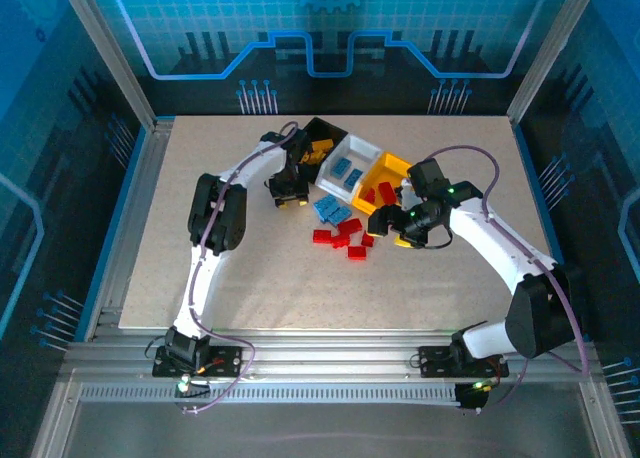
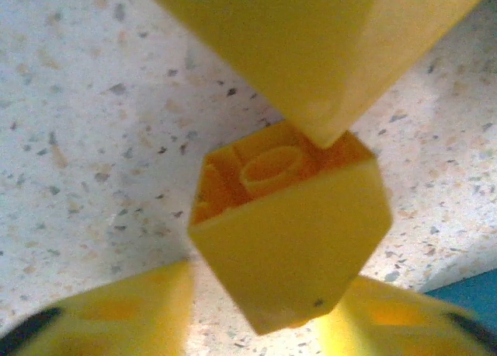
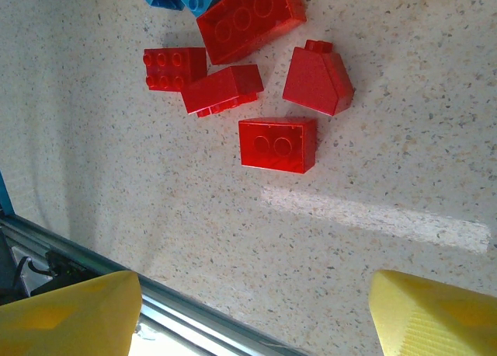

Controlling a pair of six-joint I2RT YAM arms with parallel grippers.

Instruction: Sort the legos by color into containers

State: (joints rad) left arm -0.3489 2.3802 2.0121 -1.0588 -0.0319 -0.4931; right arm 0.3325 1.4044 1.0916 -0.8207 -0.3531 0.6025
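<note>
Speckled beige tabletop (image 1: 220,317), blue-lit walls (image 1: 150,28)

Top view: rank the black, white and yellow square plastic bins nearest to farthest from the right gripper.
1. Yellow square plastic bin, just beyond the right gripper.
2. White square plastic bin, left of it.
3. Black square plastic bin, back left.

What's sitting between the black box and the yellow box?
The white container, with blue legos inside it, sits between them. The top external view shows this.

Bright, even light falls on the speckled beige worktop (image 1: 180,268). Shadows are soft. Close up, the orange-yellow plastic brick (image 2: 287,239) looks blurred.
</note>
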